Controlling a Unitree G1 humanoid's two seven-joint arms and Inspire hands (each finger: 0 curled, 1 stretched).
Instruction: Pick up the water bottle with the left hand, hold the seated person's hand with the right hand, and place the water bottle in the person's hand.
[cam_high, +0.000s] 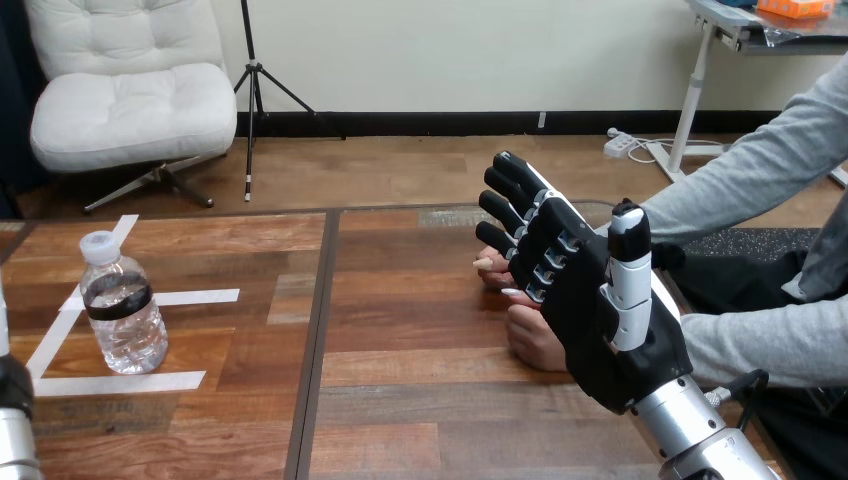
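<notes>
Wooden table (400, 400), with the water bottle (122, 305) standing upright inside white tape marks (190, 297) at its left, untouched and well apart from the person's hands (527, 345) resting at its right. Right hand (585, 300): raised just in front of those hands, fingers straight and spread, thumb up, curled round nothing; whether it touches them I cannot tell. Left hand (12, 385): at the lower left edge, near the bottle; its state I cannot tell. I judge the step in hand to be the reach for the bottle: I would bring the left palm against the bottle and close gently, to pick it up.
</notes>
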